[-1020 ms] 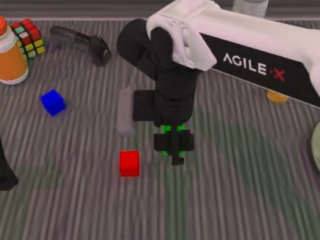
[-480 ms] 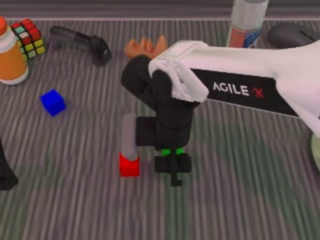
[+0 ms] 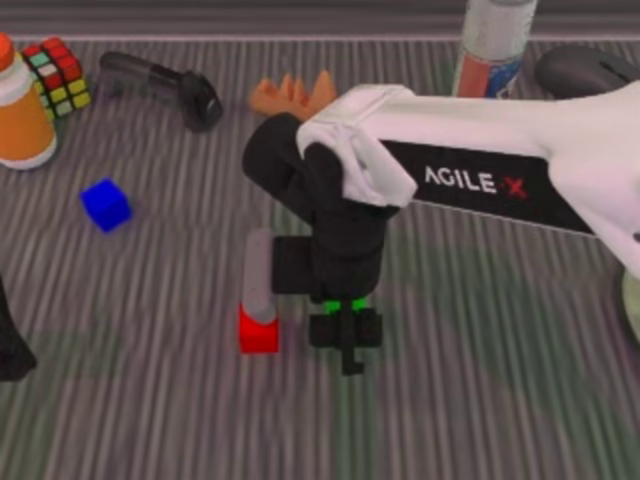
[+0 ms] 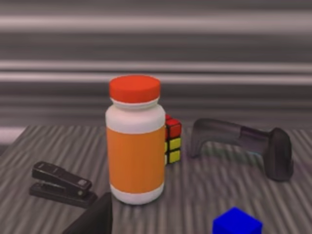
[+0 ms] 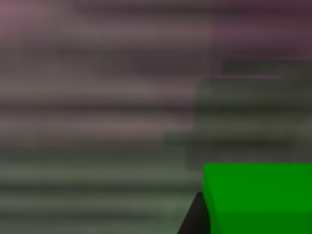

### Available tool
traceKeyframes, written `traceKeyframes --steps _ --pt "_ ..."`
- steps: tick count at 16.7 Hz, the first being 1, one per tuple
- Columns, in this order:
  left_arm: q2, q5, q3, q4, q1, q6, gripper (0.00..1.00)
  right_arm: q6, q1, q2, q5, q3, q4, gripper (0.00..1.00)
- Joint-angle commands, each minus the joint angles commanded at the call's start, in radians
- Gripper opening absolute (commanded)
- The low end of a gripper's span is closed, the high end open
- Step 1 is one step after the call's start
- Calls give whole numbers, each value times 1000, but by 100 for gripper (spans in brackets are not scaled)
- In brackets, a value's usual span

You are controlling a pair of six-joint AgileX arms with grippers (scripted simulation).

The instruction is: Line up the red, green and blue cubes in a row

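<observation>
Just right of the red cube point(image 3: 259, 333), near the table's middle, my right gripper point(image 3: 345, 326) is shut on the green cube point(image 3: 345, 302), which shows only as green slivers between the dark fingers. In the right wrist view the green cube point(image 5: 258, 197) fills the lower corner beside one dark finger point(image 5: 194, 220). Whether it touches the table I cannot tell. The blue cube point(image 3: 105, 205) lies apart at the left, and the left wrist view catches the blue cube point(image 4: 237, 223) too. My left arm point(image 3: 8, 345) is parked at the left edge.
An orange bottle point(image 3: 20, 105), a multicoloured puzzle cube point(image 3: 58, 75) and a black scanner point(image 3: 165, 85) stand at the back left. A black stapler point(image 4: 61, 184) lies near the bottle. An orange spiky object point(image 3: 292, 93), a can point(image 3: 492, 45) and a dark mouse point(image 3: 580, 70) line the back.
My right arm has swung toward the table's front with the green cube, ending right of the red cube. Over the last half second it hardly moved. The red and blue cubes stayed put.
</observation>
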Motion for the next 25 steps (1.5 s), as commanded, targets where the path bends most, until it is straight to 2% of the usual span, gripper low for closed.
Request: traceKeyframes --steps 9,19,25 --pt "0 0 0 0 0 0 100 0 0 0 0 0 0 98" --pt "0 0 0 0 0 0 100 -1 -1 -1 0 4 -4 100" --pt "0 0 0 0 0 0 100 -3 4 -37 -1 151 -200 100"
